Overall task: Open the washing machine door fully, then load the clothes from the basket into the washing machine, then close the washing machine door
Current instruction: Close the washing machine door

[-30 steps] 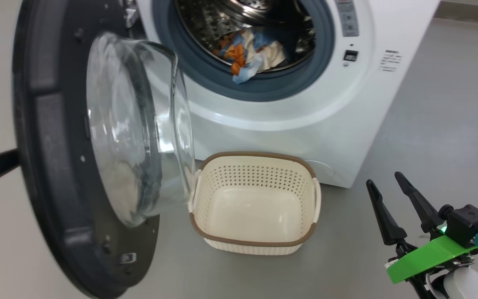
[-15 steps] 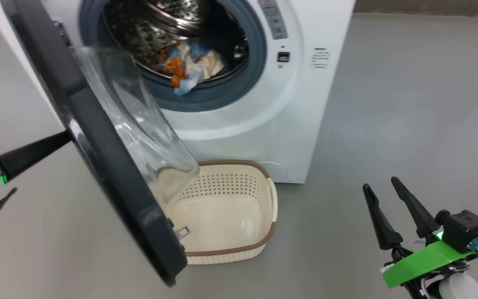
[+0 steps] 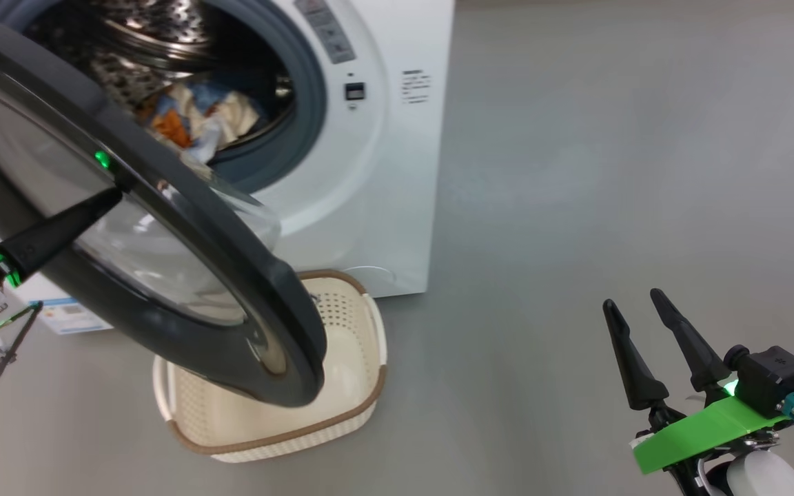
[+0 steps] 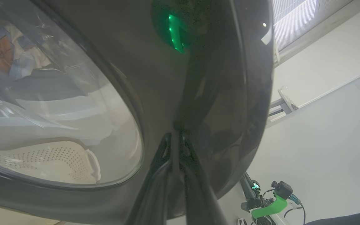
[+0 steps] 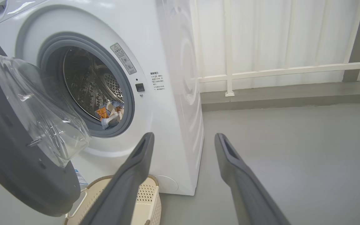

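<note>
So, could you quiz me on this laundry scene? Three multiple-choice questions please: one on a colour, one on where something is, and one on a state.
1. What colour is the rim of the basket?
A) brown B) blue C) red

2. Where are the clothes?
A) in the basket B) inside the washing machine C) on the floor

3. The washing machine door is:
A) latched shut B) standing open C) lying on the floor

Answers:
1 A: a brown band runs round the top of the cream basket.
2 B: the blue, orange and cream bundle lies in the steel drum, and the basket is empty.
3 B: the round opening is uncovered, with the door swung out over the basket.
</note>
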### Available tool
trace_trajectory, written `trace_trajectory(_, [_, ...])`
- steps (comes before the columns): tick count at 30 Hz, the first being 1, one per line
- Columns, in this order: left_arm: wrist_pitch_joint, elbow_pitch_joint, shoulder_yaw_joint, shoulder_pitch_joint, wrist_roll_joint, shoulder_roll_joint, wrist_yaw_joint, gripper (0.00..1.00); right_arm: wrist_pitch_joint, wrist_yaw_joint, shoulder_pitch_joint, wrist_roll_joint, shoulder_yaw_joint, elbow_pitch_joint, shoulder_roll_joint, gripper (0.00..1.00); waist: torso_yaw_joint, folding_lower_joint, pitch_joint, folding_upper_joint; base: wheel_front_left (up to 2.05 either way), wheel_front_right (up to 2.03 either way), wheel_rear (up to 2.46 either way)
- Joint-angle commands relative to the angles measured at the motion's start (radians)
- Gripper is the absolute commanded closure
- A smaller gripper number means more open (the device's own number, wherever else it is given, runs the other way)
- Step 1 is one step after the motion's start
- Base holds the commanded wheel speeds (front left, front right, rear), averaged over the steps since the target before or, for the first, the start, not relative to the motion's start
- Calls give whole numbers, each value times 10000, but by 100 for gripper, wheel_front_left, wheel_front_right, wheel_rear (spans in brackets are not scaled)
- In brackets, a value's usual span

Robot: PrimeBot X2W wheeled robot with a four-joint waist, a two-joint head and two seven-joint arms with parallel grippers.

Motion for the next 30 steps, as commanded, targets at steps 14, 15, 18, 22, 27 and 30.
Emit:
trace_trajectory(14, [-929, 439, 389, -1080, 72, 806, -69, 100, -82, 46, -141, -125, -21, -280, 106, 0, -1104, 0, 325, 0, 0, 0, 0])
trace_trajectory(15, [-943, 437, 355, -1061, 43, 811, -69, 100, -82, 46, -140, -127, -42, -279, 109, 0, -1044, 0, 324, 0, 0, 0, 0])
trace_trajectory(18, [-1013, 402, 283, -918, -31, 838, -69, 100, -82, 46, -151, -142, -32, -280, 109, 0, -855, 0, 301, 0, 0, 0, 0])
trace_trajectory(22, [-1149, 288, 246, -569, -112, 891, -69, 100, -82, 46, -165, -146, -12, -279, 64, 0, -549, 0, 253, 0, 0, 0, 0])
trace_trajectory(27, [-1431, 99, 258, -51, -165, 956, -69, 100, -82, 46, -184, -134, 21, -273, -19, 0, -118, 0, 215, 0, 0, 0, 0])
trace_trajectory(30, [-1565, 16, 287, 212, -208, 956, -69, 100, -82, 46, -200, -132, 30, -270, -37, 0, 45, 0, 202, 0, 0, 0, 0])
